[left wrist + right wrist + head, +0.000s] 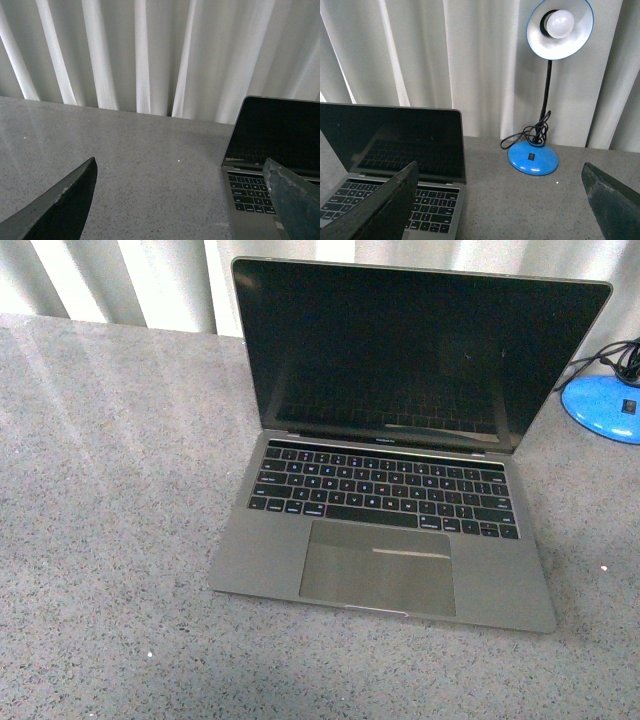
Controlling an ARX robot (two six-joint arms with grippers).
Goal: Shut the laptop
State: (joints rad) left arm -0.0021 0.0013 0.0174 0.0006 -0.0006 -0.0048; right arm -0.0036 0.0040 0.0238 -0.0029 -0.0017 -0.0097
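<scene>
Left claw [180,165]: caught only by its own wrist camera. Its two dark fingers [60,205] were cut off by the frame and held wide apart, with bare table showing between them.
Right claw [500,167]: likewise seen only from its wrist. The fingers [380,207] were spread wide and partly out of frame, and one finger covered a corner of the keyboard.
Table [110,490]: grey and speckled. A broad bare stretch was left on the laptop's left, with a narrower strip before its front edge.
Laptop [380,490]: set flat on the table, right of centre in the front view, with its front edge towards the robot. It was slim grey metal and stood open, with the lid raised about upright and leaning slightly forward. Black keys, a large trackpad and a dark glossy screen reflecting the keyboard could be seen. The back of the lid was turned away and hidden.
Lamp [555,75]: stood just right of the laptop's screen, apart from it. Its blue base was cut off in the front view, and a black cable [530,132] was coiled round the stem.
Curtain [150,50]: pale folds were hung along the table's far edge.
</scene>
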